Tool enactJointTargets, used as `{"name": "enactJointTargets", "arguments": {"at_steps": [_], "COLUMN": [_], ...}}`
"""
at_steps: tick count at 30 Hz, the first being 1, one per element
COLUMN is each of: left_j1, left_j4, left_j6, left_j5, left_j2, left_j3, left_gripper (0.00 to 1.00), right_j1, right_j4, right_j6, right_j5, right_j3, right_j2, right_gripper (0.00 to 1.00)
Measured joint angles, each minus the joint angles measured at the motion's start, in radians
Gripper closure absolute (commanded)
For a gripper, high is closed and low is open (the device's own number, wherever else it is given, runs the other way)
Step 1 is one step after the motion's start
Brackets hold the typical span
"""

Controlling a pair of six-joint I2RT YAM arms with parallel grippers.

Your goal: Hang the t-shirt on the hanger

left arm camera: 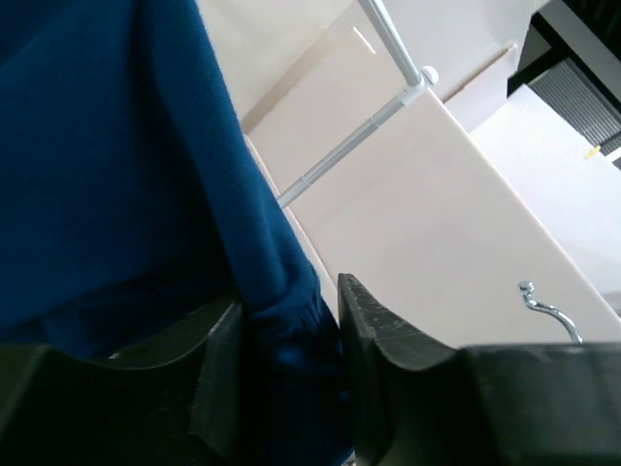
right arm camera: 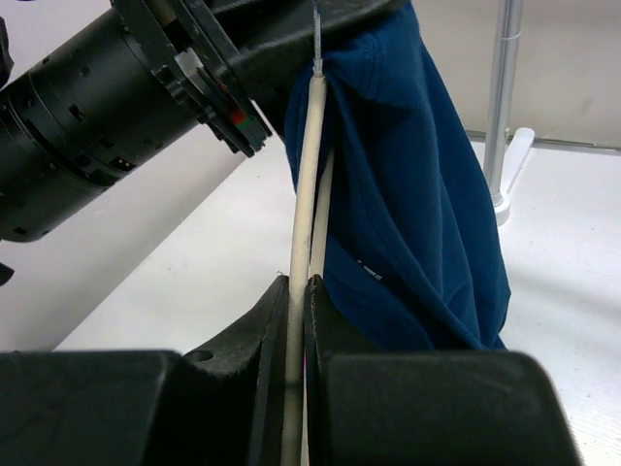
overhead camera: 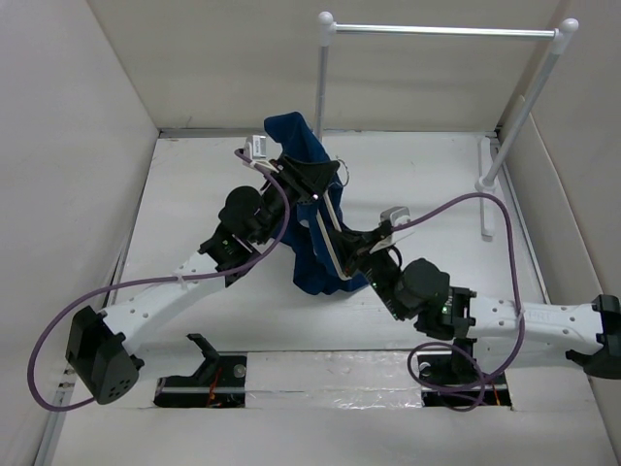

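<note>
No legible text; only a tiny white print [right arm camera: 370, 275], unreadable, on the t-shirt [right arm camera: 427, 175].

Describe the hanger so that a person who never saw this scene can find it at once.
Start at the white rack at the back, then come toward the blue t-shirt held up in the middle. The hanger is the thin cream frame running along that shirt, with the right end effector shut on it. Unlike the rack's tall white poles, it is slim, cream and topped by a wire hook.

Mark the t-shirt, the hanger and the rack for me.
t-shirt [right arm camera: 417, 194]: right wrist view, on the hanging blue fabric.
hanger [right arm camera: 303, 194]: right wrist view, on its cream arm.
rack [overhead camera: 437, 30]: top view, on the crossbar.
</note>
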State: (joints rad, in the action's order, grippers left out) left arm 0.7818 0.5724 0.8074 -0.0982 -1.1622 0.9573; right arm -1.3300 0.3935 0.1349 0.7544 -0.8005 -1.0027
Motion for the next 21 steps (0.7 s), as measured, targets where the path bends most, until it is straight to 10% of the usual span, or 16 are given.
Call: {"name": "enactJointTargets", "arguments": {"at_steps": [4, 8, 12, 16, 17, 19, 21], "left_j1": [-0.014, -0.012, -0.051, -0.148, -0.178, -0.221, -0.235], "left_j4": [0.033, 0.054, 0.072, 0.064, 0.057, 0.050, 0.048], "left_j6": [0.043, 0.033, 0.054, 0.081, 0.093, 0.115, 0.133], "left_j5": [-0.020, -0.035, -0.019, 0.045, 0.068, 0.105, 0.136], "left_j2": [0.006, 0.069, 0.187, 0.293, 0.308, 0.327, 0.342], "left_j3": [-0.029, -0.092, -0.217, -0.348, -0.370, -0.394, -0.403], "left_gripper": [1.00, 1.00, 1.00, 1.00, 1.00, 1.00, 1.00], "right_j1": [0.001, -0.009, -0.019, -0.020, -0.019, -0.018, -0.002], "right_j4": [0.001, -0.001, -0.008, -0.031, -0.040, -0.051, -0.055], "right_j6": [-0.012, -0.003, 0.038, 0.092, 0.099, 0.103, 0.110], "right_j5": [0.017, 0.003, -0.036, -0.076, -0.089, -0.122, -0.174], "right_j3": [-0.018, -0.018, 0.006, 0.020, 0.024, 0.042, 0.078], "right_j2": [-0.051, -0.086, -0.079, -0.025, -0.004, 0.038, 0.073], "right_gripper": [1.00, 1.00, 0.60, 0.40, 0.41, 0.94, 1.00]}}
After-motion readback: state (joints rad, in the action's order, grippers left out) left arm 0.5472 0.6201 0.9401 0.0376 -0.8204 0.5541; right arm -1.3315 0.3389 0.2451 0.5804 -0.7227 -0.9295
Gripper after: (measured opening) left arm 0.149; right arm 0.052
